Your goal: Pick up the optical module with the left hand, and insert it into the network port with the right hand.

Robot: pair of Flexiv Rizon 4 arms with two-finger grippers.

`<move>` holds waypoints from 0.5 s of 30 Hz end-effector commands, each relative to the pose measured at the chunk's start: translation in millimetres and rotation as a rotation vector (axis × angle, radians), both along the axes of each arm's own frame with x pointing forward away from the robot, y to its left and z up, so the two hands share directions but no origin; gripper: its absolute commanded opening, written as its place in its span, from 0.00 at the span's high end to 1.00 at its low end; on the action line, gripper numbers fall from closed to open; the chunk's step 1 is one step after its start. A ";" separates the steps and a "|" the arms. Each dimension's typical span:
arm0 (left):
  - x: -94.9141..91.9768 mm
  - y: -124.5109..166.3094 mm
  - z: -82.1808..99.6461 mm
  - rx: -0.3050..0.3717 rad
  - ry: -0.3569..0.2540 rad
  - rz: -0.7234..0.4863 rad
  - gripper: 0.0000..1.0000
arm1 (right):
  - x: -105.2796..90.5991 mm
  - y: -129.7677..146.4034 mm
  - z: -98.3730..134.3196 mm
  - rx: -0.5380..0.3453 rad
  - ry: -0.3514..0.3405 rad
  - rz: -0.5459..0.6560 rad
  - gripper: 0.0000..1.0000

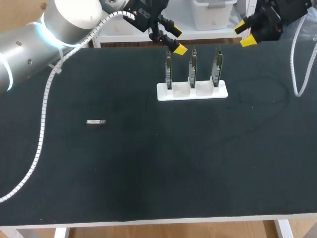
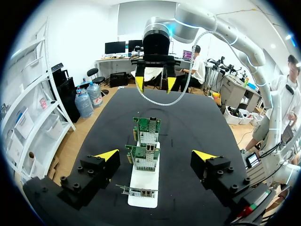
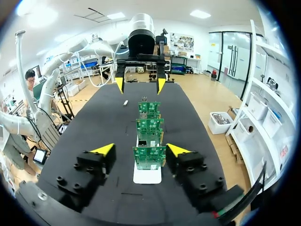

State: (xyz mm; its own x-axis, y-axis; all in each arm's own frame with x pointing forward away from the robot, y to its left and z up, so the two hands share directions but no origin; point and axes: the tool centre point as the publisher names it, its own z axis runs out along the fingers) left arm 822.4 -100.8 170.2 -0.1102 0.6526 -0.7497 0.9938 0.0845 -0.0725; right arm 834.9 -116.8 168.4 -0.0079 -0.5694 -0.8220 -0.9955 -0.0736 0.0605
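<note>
Left gripper (image 1: 177, 40) and right gripper (image 1: 244, 33) hang at the table's (image 1: 198, 173) far edge, both spread wide and empty. The module (image 1: 95, 122) lies alone, well apart from both.

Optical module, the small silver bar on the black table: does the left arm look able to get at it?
Probably yes: the small silver optical module lies alone on the black table, and the open left gripper hangs by the white card stand.

No lettering can be read; any print on the circuit boards (image 3: 149, 157) seems too small.
</note>
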 end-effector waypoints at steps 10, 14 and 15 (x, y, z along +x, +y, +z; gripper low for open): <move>2.7 1.6 10.2 -0.040 -0.047 -0.007 0.00 | 7.9 -0.8 0.5 0.009 0.540 0.779 0.00; 4.4 5.2 18.8 -0.057 -0.071 -0.009 0.00 | 7.9 -0.8 0.5 0.009 0.540 0.779 0.00; 4.7 7.3 20.6 -0.056 -0.075 -0.007 0.00 | 7.9 -0.8 0.5 0.009 0.540 0.779 0.00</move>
